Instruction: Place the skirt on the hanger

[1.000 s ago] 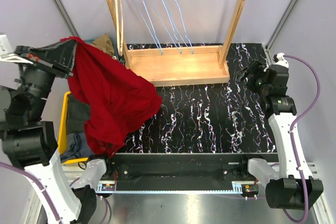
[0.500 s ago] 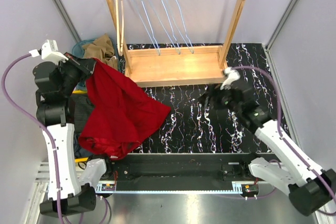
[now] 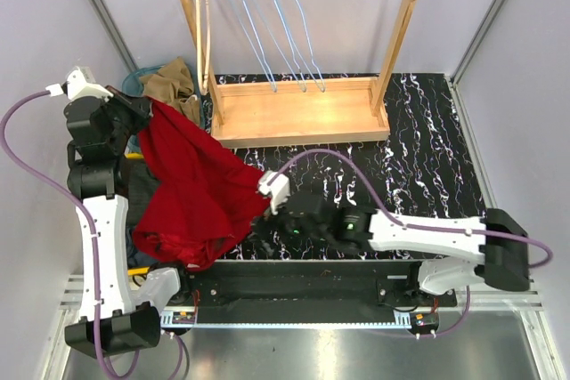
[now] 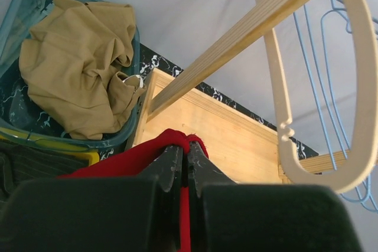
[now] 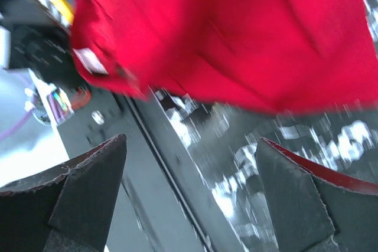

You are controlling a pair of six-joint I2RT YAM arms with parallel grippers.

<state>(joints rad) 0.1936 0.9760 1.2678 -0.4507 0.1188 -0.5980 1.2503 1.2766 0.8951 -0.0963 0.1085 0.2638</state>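
Top view. The left gripper (image 3: 147,113) is raised at 10 o'clock of the table (image 3: 419,193). Its jaws are clamped together on a fold of the red skirt (image 3: 200,189). The left wrist view confirms this: a red ridge sits pinched between the closed fingers (image 4: 174,166).

The skirt hangs from that single pinch and drapes toward 8 o'clock, its lower edge bunched near the table's near rim. Judged reason for the high hold: the cloth falls open under its own weight, so a second edge shows itself.

The right gripper (image 3: 261,213) reaches low across to about 7 o'clock, just beside the skirt's lower right edge. In the right wrist view its jaws stand wide apart with nothing between them and red cloth just ahead. The frame is blurred, so I cannot tell whether they touch the cloth.

The blue wire hangers (image 3: 276,33) hang on the wooden rack (image 3: 303,117) at 12 o'clock, well apart from the skirt. The bin (image 3: 134,86) holding a tan garment (image 3: 169,82) sits at 11 o'clock.

Judgement: the step in hand is a second grasp to spread the skirt. The task is early, with no hanger engaged. Risks: the pinch slips, or the right jaws catch several layers.
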